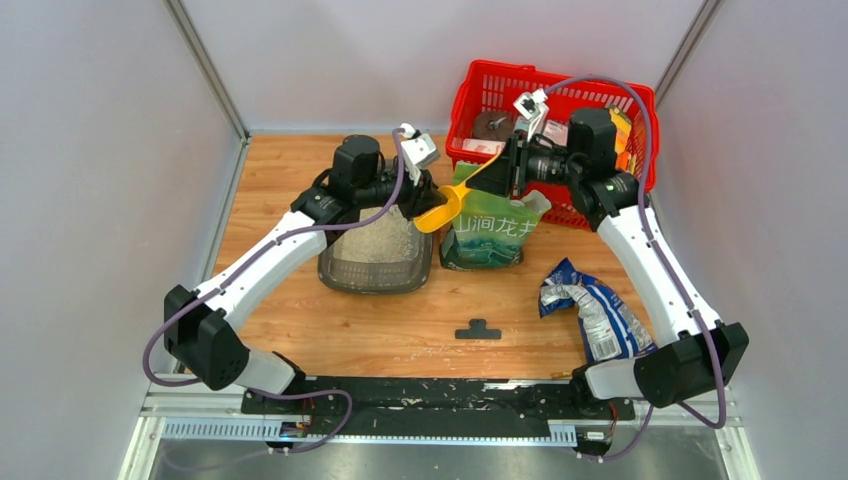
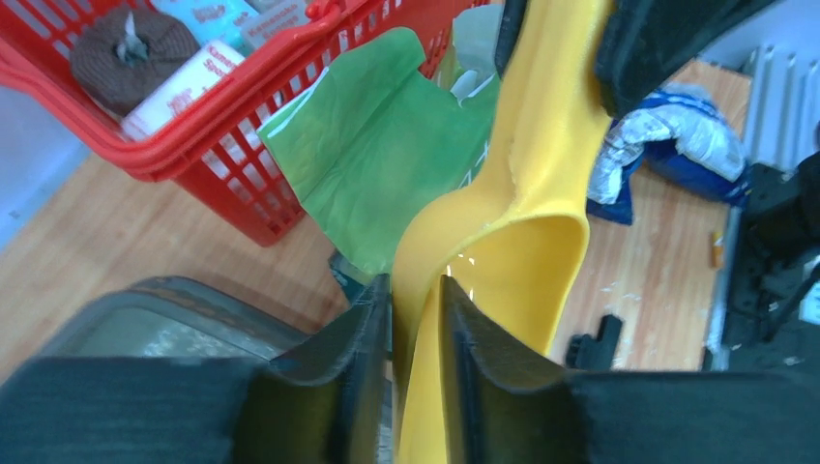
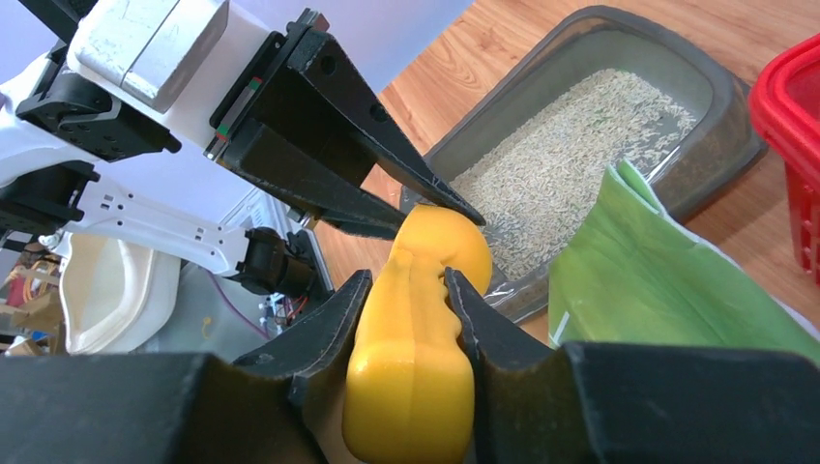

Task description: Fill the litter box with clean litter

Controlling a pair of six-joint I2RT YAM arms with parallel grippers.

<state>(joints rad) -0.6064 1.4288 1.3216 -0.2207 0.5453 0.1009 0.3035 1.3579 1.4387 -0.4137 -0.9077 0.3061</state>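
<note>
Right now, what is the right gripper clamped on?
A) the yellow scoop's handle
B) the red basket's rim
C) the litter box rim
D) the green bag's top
A: in the right wrist view, the right gripper has a finger pressed against each side of the handle of the yellow scoop.

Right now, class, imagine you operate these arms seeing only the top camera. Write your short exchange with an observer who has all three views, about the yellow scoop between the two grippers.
Operator: Is the right gripper on the yellow scoop?
Observer: Yes. The right wrist view shows its fingers pressed against both sides of the handle.
Operator: And the left gripper?
Observer: Its fingers flank the bowl's wall. Whether they squeeze it I cannot tell.
Operator: Any clean litter in the bowl?
Observer: None on the part of the bowl that the left wrist view shows.
</note>
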